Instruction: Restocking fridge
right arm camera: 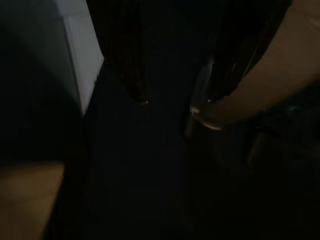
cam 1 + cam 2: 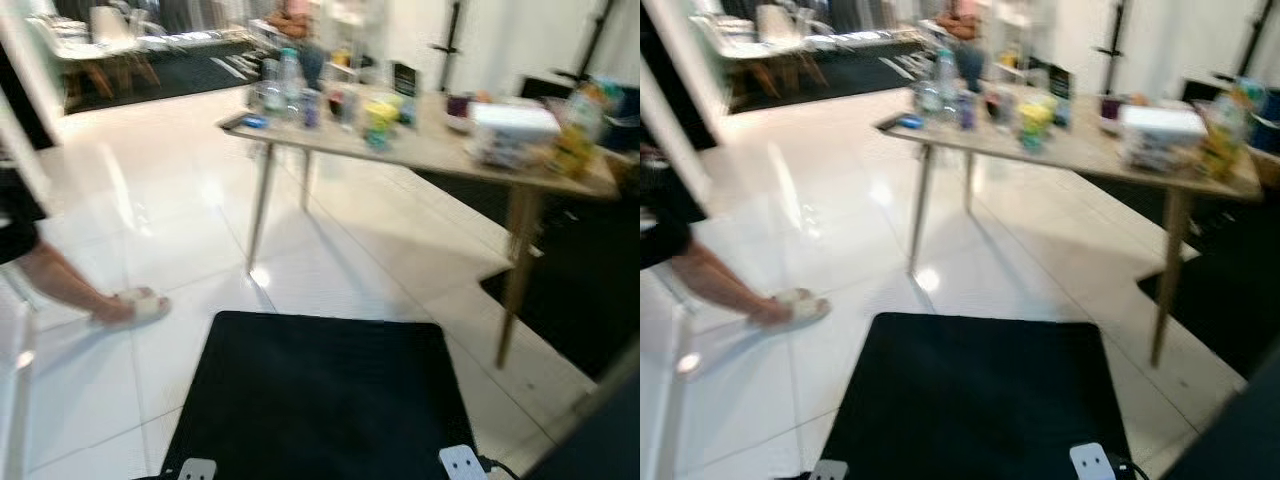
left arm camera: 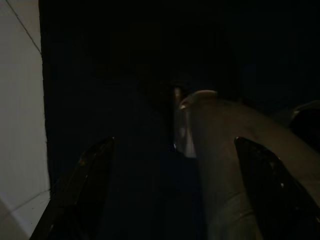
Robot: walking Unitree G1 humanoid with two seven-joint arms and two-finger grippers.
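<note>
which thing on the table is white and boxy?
The white box near the table's right end. The other items are blurred bottles and coloured containers.

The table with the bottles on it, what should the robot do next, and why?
Probably keep walking toward the table, since it stands a way off across the white floor and the bottles and white box on it look out of reach. It should likely steer clear of the person's foot on its left.

Wooden table on white floor, bottles on top.
</note>
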